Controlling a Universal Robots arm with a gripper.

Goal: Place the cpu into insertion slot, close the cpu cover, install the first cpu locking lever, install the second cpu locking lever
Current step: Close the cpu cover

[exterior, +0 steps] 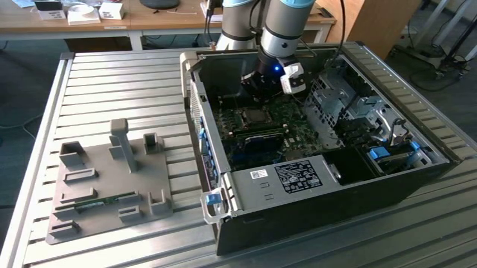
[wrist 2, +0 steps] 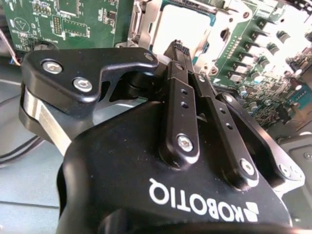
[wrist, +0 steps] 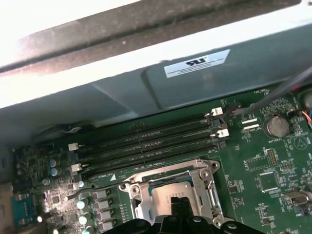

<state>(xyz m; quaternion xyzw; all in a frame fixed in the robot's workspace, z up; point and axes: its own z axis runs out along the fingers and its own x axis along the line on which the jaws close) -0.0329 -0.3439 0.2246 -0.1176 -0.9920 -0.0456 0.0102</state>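
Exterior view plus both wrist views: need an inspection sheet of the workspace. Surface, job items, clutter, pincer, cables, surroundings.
Surface: slatted metal table carrying an open computer case.
Job's things: cpu lies flat on the green motherboard; cpu cover is down, framing it.
Clutter: grey fixture plate with upright blocks, beside the case at the exterior view's left.
Pincer: pincer shut, tips close over the cpu, nothing seen between them.
Cables: thin wires at the motherboard's edge; dark cable hanging by the arm.
Surroundings: wooden desk behind the table, small boxes on it.
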